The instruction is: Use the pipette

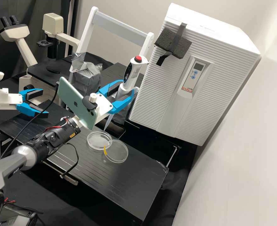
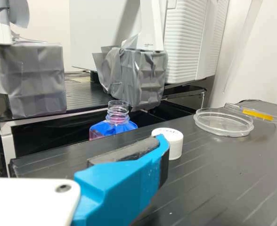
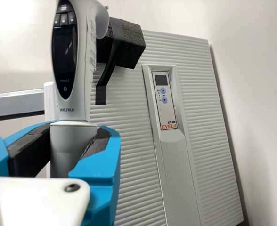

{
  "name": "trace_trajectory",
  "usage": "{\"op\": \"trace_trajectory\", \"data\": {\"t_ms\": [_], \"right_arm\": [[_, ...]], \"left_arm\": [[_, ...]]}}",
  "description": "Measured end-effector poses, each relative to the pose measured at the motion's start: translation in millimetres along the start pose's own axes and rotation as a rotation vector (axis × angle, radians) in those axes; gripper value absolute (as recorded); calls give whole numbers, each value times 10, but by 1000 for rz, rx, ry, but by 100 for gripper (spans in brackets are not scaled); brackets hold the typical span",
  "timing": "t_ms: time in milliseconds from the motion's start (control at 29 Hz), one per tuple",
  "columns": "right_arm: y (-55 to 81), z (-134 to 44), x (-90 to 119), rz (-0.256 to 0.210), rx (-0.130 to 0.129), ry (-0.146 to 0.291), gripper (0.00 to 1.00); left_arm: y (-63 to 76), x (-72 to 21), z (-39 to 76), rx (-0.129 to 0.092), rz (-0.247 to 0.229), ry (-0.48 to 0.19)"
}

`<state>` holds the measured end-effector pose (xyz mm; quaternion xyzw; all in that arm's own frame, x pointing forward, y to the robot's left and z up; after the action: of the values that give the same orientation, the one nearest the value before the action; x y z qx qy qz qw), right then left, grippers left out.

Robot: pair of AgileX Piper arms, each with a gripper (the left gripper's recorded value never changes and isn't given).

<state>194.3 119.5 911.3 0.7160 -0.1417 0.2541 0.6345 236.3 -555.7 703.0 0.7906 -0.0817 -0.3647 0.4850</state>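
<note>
My right gripper (image 1: 121, 94) is shut on the lower body of a white electronic pipette (image 1: 130, 75) with a red top button, held upright and slightly tilted. The pipette's clear tip (image 1: 107, 124) hangs above the black platform, just behind two clear petri dishes (image 1: 99, 139). In the right wrist view the pipette (image 3: 75, 70) stands between the blue fingers (image 3: 98, 160). My left gripper (image 1: 39, 102) is open and empty at the far left. Past its finger (image 2: 129, 174) I see an open bottle of pink liquid (image 2: 114, 125), a white cap (image 2: 169, 141) and a dish (image 2: 223, 121).
A large white ribbed machine (image 1: 192, 78) stands close on the pipette's right. A strip of yellow tape is on one dish's edge. A grey taped block (image 1: 85, 75) and a microscope (image 1: 19, 34) stand behind. The black platform (image 1: 129, 185) ends at the front right.
</note>
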Motion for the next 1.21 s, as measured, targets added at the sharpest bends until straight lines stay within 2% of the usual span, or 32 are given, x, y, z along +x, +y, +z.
{"op": "trace_trajectory", "data": {"t_ms": [207, 414, 552, 621, 725, 794, 863, 932, 966, 1035, 1208], "right_arm": [[9, -6, -3, 2, 1, 2, 0], [20, -25, -13, 3, 7, 10, 0], [-8, -23, 2, -23, 11, -1, 0], [-40, -33, 46, -37, 18, -7, 0], [-144, -111, 186, -98, 52, 3, 0], [-242, -179, 256, -161, 60, 23, 0], [-365, -319, 369, -240, 56, 70, 0], [-447, -411, 429, -294, 52, 103, 0], [-495, -467, 460, -321, 41, 126, 0], [-587, -603, 530, -368, 34, 166, 0], [-674, -814, 692, -389, 41, 212, 0]], "left_arm": [[-2, -15, 6, -2, 11, -7], [-28, -36, 3, -5, 1, -4], [-31, -45, -11, -2, -2, -2], [10, -63, -15, 3, 12, 0], [166, -122, -12, 18, 70, 5], [253, -159, -8, 26, 103, 8], [354, -178, -3, 36, 142, 8], [423, -184, -12, 44, 169, 10], [463, -183, -18, 48, 184, 12], [528, -174, -38, 55, 207, 18], [666, -151, -95, 71, 253, 35]]}}
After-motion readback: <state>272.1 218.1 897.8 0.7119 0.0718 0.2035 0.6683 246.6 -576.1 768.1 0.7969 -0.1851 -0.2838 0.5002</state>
